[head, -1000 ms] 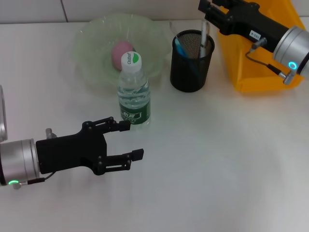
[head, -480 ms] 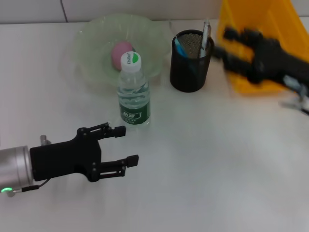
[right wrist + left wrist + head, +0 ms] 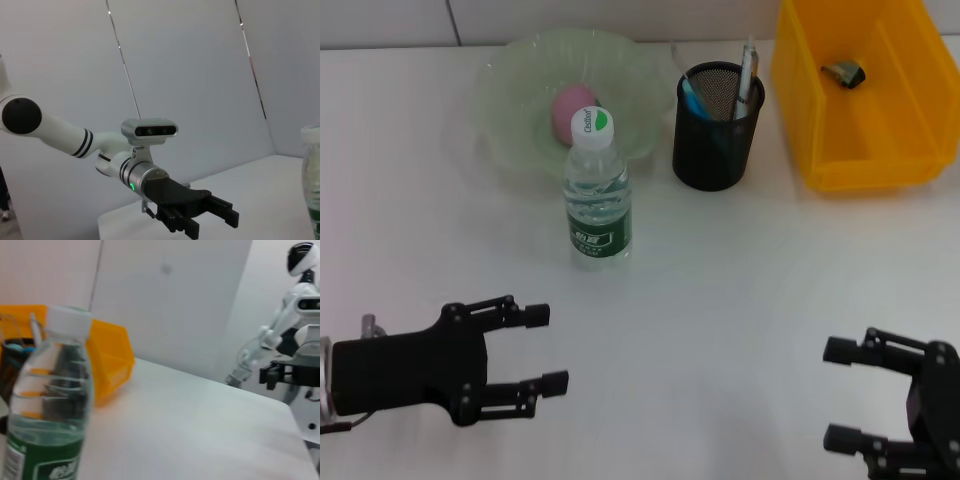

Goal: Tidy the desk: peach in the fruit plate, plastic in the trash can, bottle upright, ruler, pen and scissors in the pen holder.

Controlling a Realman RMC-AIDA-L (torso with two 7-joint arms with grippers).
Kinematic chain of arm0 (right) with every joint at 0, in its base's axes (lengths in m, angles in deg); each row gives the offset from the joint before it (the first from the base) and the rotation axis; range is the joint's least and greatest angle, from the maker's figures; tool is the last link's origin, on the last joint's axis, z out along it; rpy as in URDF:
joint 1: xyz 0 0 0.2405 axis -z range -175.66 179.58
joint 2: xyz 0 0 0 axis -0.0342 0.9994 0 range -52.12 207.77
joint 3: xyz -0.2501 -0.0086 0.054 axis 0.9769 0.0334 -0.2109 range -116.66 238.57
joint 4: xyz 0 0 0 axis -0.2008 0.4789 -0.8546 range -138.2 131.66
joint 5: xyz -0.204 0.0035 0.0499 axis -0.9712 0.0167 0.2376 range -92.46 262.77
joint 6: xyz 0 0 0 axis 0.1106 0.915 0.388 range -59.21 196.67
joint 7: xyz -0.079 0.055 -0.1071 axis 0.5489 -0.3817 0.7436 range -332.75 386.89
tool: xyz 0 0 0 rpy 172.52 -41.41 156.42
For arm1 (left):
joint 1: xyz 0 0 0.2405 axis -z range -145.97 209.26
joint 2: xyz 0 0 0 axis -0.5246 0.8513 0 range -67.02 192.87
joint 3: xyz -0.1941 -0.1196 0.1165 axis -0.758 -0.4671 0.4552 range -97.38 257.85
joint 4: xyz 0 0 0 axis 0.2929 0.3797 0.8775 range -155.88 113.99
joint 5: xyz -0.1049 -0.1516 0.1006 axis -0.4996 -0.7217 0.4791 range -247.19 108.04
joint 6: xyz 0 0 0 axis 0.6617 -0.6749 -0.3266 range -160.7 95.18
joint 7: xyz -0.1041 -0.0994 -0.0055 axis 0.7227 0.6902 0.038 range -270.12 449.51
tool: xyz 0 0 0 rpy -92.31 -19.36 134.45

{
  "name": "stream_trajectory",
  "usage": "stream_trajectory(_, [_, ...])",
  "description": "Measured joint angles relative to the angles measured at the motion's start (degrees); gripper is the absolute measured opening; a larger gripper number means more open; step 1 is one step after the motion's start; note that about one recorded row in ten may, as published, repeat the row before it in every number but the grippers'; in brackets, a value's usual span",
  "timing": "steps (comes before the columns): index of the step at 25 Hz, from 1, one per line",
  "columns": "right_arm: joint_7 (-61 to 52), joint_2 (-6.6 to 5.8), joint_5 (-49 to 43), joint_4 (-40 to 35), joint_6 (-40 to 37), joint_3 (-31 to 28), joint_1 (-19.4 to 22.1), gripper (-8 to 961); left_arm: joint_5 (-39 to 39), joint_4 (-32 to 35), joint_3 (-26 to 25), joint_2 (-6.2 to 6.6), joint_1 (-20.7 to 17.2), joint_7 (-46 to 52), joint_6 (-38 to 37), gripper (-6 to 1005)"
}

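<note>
A clear water bottle (image 3: 599, 190) with a green label stands upright on the white desk, also close up as the bottle (image 3: 46, 405) in the left wrist view. A pink peach (image 3: 572, 108) lies in the pale green fruit plate (image 3: 510, 90). The black mesh pen holder (image 3: 717, 128) holds a pen (image 3: 747, 75) and other items. A crumpled piece of plastic (image 3: 845, 72) lies in the yellow trash can (image 3: 910, 120). My left gripper (image 3: 542, 348) is open and empty at the near left. My right gripper (image 3: 840, 395) is open and empty at the near right.
The white desk (image 3: 740, 270) runs between both arms. The right wrist view shows my left gripper (image 3: 222, 220) and its arm, with the bottle edge (image 3: 312, 175) at the side. The left wrist view shows my right gripper (image 3: 267, 376) far off.
Both arms have pulled back toward me. The right gripper left the trash can area and now sits low at the near right; the left gripper withdrew from the bottle.
</note>
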Motion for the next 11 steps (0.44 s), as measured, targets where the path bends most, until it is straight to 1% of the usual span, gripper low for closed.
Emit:
stream_trajectory(3, [2.70, -0.02, -0.81, 1.71, 0.26, -1.09, 0.87, 792, 0.74, 0.11, -0.06, 0.44, 0.06, 0.44, -1.53, 802])
stream_trajectory(6, [3.52, 0.04, -0.99, 2.11, 0.71, -1.34, 1.32, 792, 0.74, 0.11, -0.06, 0.44, 0.06, 0.44, -1.53, 802])
stream_trajectory(8, [3.59, 0.06, -1.05, 2.26, 0.75, -1.34, 1.33, 792, 1.73, 0.30, -0.09, 0.74, 0.09, 0.51, -3.26, 802])
stream_trajectory(11, [3.81, 0.04, -1.15, 2.34, 0.77, -1.36, 1.24, 792, 1.92, 0.31, -0.10, 0.77, 0.02, 0.54, -3.61, 802])
